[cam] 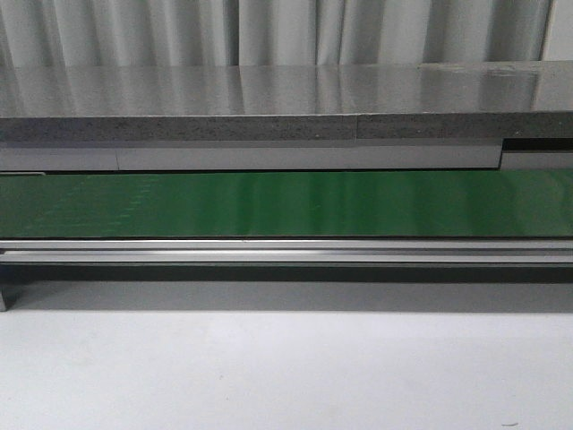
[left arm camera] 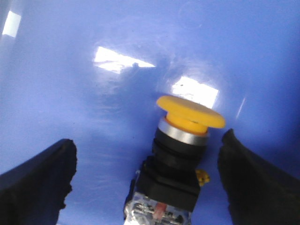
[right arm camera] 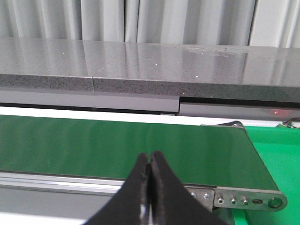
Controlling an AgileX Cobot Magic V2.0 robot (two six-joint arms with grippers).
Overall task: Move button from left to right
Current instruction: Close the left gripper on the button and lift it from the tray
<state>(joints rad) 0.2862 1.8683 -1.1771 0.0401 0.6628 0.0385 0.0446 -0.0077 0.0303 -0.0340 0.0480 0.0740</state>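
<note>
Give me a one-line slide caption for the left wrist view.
Open left claw straddling the yellow-capped button on a glossy blue surface, fingers not yet touching.

Matte black, tapered fingers on the left hand (left arm camera: 147, 180) and right hand (right arm camera: 149, 187).

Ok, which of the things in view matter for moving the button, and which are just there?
In the job:
- button, between the open left tool
- green belt
- right tool, shut and empty

Just there:
- blue surface under the button
- grey counter
- curtains
</note>
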